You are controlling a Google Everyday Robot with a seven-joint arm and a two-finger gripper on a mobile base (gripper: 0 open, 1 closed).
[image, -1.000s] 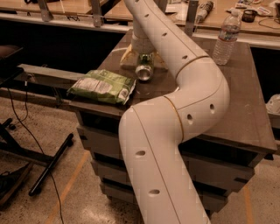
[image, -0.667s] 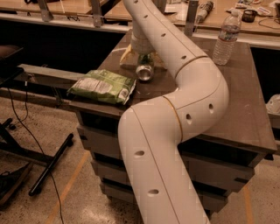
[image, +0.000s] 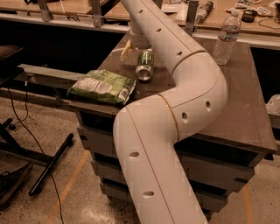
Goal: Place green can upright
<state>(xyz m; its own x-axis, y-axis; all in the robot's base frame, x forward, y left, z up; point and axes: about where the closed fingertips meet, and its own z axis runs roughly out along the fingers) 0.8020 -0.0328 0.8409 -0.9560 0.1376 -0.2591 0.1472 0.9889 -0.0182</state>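
The green can lies on its side on the dark table, near the far left part, with its silver end facing me. My gripper is just behind and left of the can, low over the table and close to the can's far end. My white arm runs across the middle of the view and hides most of the gripper and the table behind it.
A flat green-and-white chip bag lies at the table's front left corner. A clear water bottle stands at the far right. A wooden bench with clutter runs behind. Black stand legs and cables lie on the floor at left.
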